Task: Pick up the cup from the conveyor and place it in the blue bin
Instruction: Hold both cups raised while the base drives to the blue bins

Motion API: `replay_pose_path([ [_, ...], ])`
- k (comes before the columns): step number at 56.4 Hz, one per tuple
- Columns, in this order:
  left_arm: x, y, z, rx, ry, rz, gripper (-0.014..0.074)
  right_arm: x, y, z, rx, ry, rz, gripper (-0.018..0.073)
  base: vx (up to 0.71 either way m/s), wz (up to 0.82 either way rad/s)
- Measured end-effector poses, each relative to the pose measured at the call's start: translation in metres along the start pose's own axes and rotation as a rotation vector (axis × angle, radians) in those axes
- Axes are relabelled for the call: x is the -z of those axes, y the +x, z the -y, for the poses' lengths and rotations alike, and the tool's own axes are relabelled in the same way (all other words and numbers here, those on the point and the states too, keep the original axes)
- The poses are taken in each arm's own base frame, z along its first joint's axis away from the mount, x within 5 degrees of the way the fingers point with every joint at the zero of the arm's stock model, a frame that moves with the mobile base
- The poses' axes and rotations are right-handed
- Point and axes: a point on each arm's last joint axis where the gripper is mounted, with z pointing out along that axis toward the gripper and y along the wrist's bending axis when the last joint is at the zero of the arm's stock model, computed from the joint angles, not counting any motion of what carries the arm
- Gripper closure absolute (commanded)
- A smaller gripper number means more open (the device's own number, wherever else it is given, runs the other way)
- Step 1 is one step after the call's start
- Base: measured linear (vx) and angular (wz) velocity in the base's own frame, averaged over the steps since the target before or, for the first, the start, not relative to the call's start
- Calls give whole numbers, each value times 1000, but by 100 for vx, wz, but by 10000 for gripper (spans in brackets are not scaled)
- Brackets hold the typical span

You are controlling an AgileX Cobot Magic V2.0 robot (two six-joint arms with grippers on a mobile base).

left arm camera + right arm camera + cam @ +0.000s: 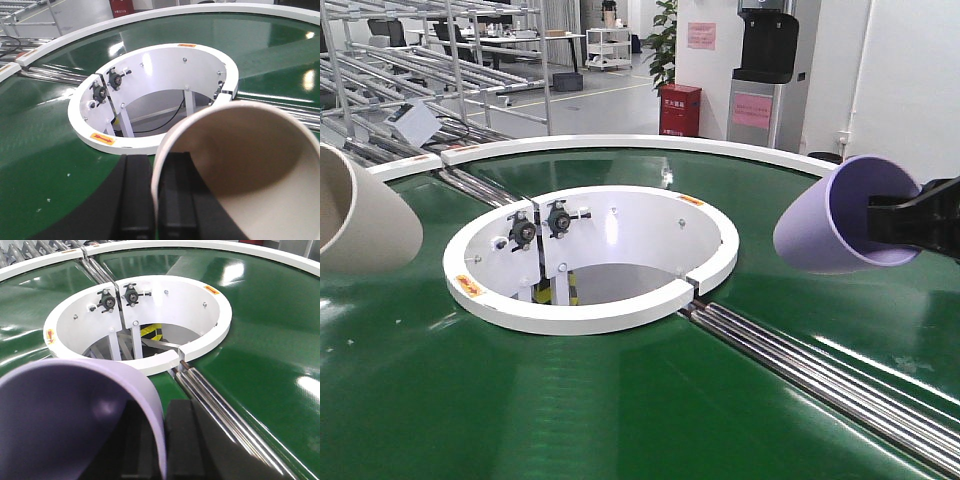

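A cream cup (pixel 240 165) is pinched at its rim by the left end effector (pixel 155 200), a lilac cup (pixel 65 410) by the right end effector (pixel 160 440). Both are held sideways over the conveyor (pixel 620 400), bases pointed inward, bare belt between them. The white central wall (pixel 590 310) is seen beyond.

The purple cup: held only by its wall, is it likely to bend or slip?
Its wall looks thin, so the purple cup probably flexes under the right claw. Empty, it seems light. The smooth surface may slip.
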Motion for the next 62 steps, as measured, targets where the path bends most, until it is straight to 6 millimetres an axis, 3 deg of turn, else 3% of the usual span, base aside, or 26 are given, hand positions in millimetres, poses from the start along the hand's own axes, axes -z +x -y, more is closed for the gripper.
replay_pose_path([
  [37,0,0,0,0,0,0,594,0,0,0,-1,0,-1,569,-18,3],
  [62,0,0,0,0,0,0,594,0,0,0,-1,0,-1,569,-21,-28],
])
